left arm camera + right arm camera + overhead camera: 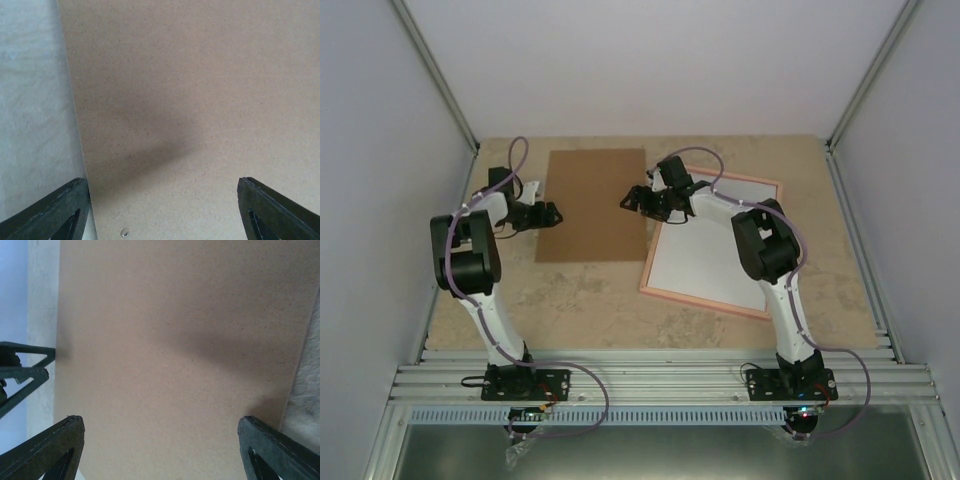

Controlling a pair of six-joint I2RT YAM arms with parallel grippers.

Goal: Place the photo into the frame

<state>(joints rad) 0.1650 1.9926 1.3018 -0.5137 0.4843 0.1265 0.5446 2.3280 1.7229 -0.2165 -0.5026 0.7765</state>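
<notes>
While left hand (552, 212) and right hand (628, 200) hang open, empty, over the backing board (592, 225), I judge the frame (706, 303) beside it stiff and light, best gripped by its rim.

Backing board (592, 205): matt brown, finely speckled, probably fibreboard. Table (580, 300): mottled beige, stone-look. Frame (705, 304): pink rim, smooth white panel (710, 255) inside.

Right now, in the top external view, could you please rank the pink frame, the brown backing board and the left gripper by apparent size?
1. the frame, largest, though partly hidden by the right arm
2. the brown backing board, somewhat smaller
3. the left gripper, by far the smallest
</notes>
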